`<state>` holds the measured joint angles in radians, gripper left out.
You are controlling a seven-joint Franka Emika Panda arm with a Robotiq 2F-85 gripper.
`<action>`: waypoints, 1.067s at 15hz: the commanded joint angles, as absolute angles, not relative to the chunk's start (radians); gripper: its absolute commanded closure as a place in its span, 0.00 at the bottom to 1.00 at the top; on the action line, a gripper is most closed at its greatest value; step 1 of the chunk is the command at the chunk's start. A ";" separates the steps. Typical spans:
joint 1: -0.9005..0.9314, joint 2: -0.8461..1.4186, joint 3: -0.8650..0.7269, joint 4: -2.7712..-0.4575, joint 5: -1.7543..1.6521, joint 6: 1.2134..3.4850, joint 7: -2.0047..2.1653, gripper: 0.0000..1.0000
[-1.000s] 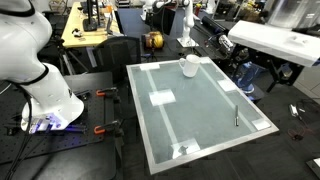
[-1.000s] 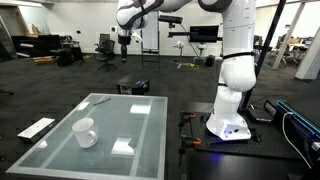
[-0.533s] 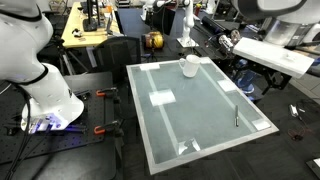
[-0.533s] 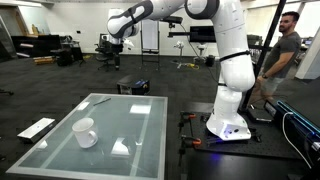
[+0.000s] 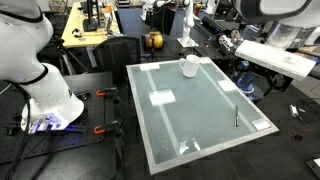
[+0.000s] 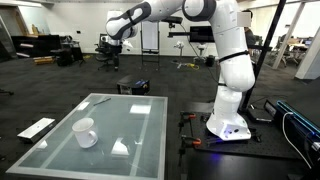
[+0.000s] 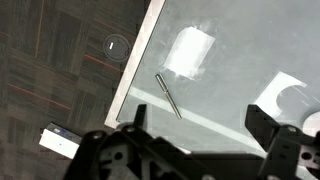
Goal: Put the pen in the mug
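Plainly, the pen (image 7: 168,95) lies flat and free on the glass tabletop (image 5: 200,115), close to one edge, its shaft in the wrist view slanting from 11 o'clock to 5 o'clock, with a white tape square (image 7: 190,52) just off at its 1 o'clock and not touching it. Nothing leans on the pen or covers it, so a straight descent from above looks workable, though so thin a stick on hard glass may roll or slip as the jaws close. The mug (image 5: 189,67) stands upright with its mouth up near a far corner of the glass, well apart from the pen, which sits at about its 4 o'clock in an exterior view; the open top is what lets the pen be dropped in. The task is not yet begun, for the pen is on the table and not in the mug. High above the table edge hangs the gripper (image 7: 197,148), pointing down, likely so that the wrist camera takes in the pen before the approach; its two fingers (image 7: 125,142) are spread wide, holding nothing and touching nothing, the pen lying far below at roughly 11 o'clock of the gap
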<state>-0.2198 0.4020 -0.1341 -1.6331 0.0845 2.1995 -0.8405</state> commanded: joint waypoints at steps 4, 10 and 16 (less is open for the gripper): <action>-0.266 0.518 -0.084 -1.518 0.076 2.247 -0.854 0.00; -0.282 0.679 -0.040 -1.359 0.054 2.237 -0.915 0.00; -0.293 0.831 -0.005 -1.204 0.042 2.200 -0.975 0.00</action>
<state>-0.2733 0.7499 -0.0331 -1.3203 0.0600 2.2491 -0.9424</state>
